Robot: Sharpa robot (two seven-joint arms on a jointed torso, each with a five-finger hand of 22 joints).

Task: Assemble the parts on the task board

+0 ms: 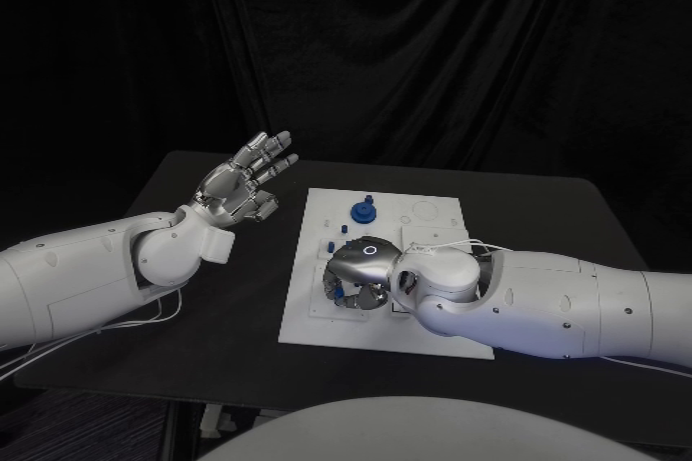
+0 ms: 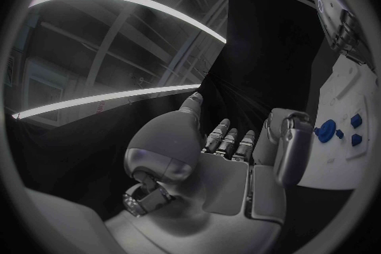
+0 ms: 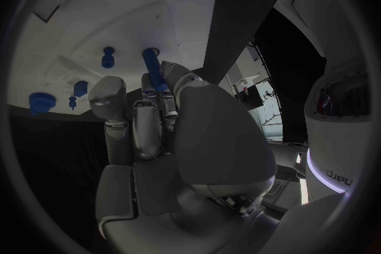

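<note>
Fingers [image 3: 155, 105] of the right hand [image 1: 361, 274] closed around a blue peg [image 3: 154, 71], the peg rising between the fingertips toward the white task board [image 1: 447, 243], seen plainly in the right wrist view. Hand held over the near-left part of the board in the head view, knuckles up, fingertips tucked beneath and hidden there. Beyond those fingers, other blue parts on the board: a small peg [image 3: 108, 57] just beside the held one, a round knobbed part [image 3: 41, 102] and two smaller pieces [image 3: 79, 88] further toward the board's far edge. In the head view, the round part [image 1: 364, 212] standing near the far-left region of the board, a small blue piece [image 1: 332, 246] close to the left edge just beyond the right hand. Fingers [image 1: 268, 153] of the left hand [image 1: 242, 181] spread and stretched out, holding nothing, palm turned up, raised above the table [image 1: 188, 311] near its far-left corner, well apart from the board's left edge. In the left wrist view, same hand [image 2: 214, 159] bare, board and blue parts off beyond its fingers.
</note>
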